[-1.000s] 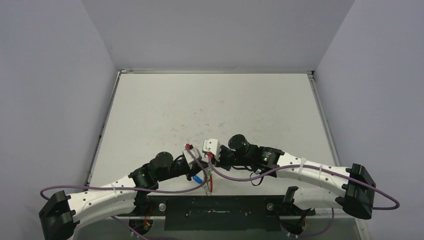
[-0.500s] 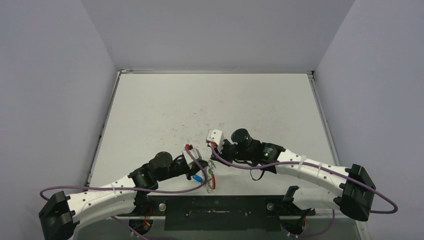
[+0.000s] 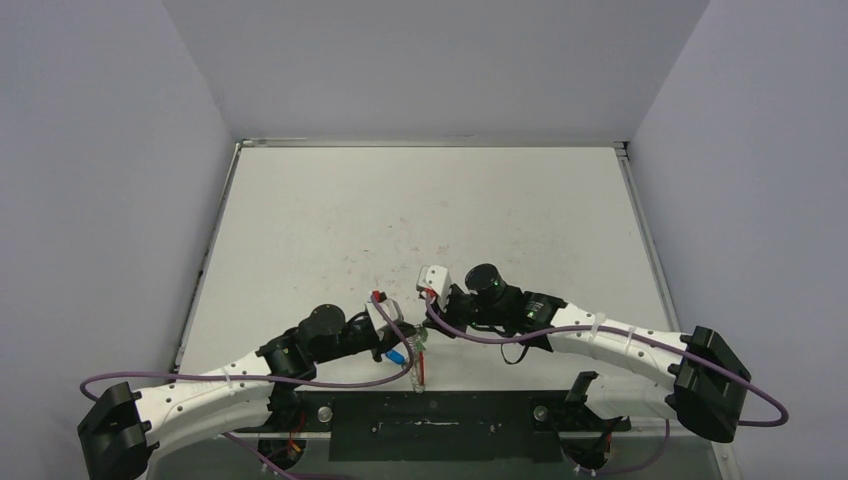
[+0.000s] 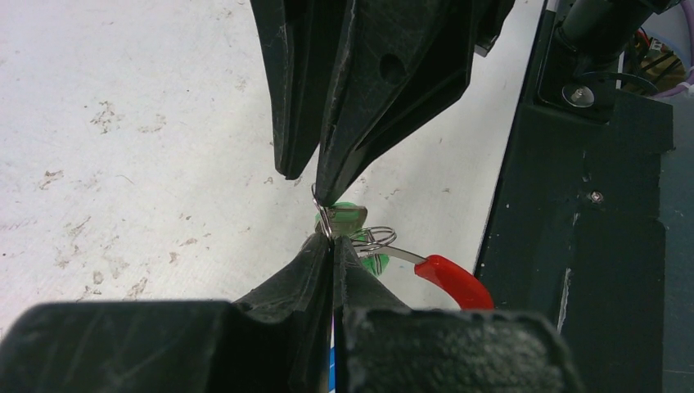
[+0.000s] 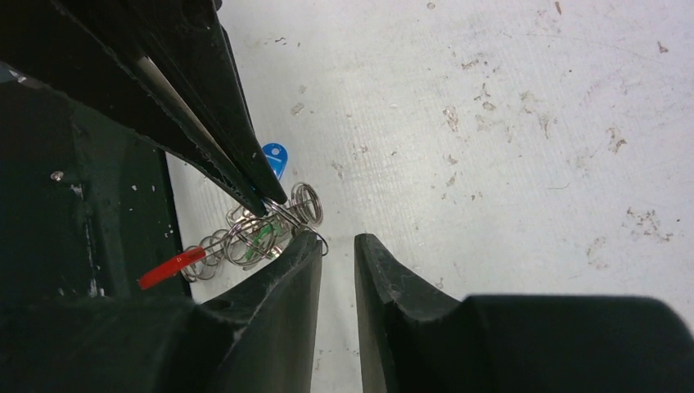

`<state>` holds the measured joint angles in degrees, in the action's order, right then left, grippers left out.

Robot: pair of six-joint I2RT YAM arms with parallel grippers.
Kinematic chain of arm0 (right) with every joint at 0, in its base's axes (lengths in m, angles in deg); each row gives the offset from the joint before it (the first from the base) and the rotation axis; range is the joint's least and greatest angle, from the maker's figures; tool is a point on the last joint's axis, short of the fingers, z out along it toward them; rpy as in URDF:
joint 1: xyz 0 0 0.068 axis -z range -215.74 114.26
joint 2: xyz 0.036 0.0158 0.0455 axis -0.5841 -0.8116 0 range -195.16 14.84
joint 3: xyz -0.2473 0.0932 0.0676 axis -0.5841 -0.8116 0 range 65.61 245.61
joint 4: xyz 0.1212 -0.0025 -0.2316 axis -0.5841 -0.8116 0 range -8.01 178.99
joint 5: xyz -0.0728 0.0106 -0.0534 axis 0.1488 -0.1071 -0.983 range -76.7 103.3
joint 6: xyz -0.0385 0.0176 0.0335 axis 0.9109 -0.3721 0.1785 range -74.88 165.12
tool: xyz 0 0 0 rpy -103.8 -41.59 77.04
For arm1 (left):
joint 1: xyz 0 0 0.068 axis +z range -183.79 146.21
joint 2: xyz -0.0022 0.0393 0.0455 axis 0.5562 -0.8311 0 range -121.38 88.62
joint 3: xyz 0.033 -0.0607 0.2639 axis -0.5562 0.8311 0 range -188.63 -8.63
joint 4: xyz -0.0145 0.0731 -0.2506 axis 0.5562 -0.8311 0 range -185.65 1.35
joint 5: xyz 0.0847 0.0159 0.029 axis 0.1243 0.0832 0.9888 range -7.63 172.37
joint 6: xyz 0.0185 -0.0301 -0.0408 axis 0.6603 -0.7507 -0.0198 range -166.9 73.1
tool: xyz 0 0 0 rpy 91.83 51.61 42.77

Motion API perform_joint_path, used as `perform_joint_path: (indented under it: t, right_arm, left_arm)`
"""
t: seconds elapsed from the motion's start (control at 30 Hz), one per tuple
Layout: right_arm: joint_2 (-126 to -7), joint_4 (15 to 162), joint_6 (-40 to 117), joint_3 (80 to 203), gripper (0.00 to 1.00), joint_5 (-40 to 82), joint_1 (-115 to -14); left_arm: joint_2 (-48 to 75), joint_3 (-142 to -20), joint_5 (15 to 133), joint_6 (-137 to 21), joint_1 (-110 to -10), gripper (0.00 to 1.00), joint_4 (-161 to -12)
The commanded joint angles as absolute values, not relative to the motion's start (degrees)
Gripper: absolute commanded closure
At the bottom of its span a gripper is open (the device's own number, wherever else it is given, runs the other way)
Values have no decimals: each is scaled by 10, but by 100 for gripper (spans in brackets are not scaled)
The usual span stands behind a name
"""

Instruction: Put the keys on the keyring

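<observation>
The keyring (image 5: 263,232), a silvery coil with a red key on it, hangs near the table's front edge (image 3: 420,362). My left gripper (image 4: 331,239) is shut on one wire turn of the coil; it also shows in the top view (image 3: 411,336). A green key (image 4: 350,219) sits among the coils, also in the right wrist view (image 5: 260,237). A blue key (image 5: 275,155) lies beside the coil (image 3: 397,355). My right gripper (image 5: 335,239) is open by a narrow gap with nothing between the fingers; its left fingertip (image 5: 307,242) touches a coil turn. In the top view it is (image 3: 428,306) just right of the left gripper.
The black base plate (image 4: 589,213) runs along the front edge right next to the keyring. Purple cables (image 3: 470,340) loop off both arms. The white tabletop (image 3: 420,210) is scuffed and bounded by grey walls.
My right arm has shifted its wrist slightly back and to the right, staying beside the coil. My left gripper has held the keyring in about the same place.
</observation>
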<state>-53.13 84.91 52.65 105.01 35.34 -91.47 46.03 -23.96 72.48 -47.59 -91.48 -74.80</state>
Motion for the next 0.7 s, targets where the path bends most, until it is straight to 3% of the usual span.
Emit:
perform_joint_path:
  t: [0.0, 0.27, 0.67]
  right_arm:
    - [-510, 902, 538, 1040, 75, 366, -907]
    - [-491, 910, 568, 1025, 53, 383, -907]
    - [-465, 1034, 646, 958, 58, 497, -900]
  left_arm:
    - [465, -242, 708, -458, -915, 100, -720]
    - [463, -243, 704, -456, -915, 100, -718]
    - [466, -243, 685, -446, -916, 100, -718]
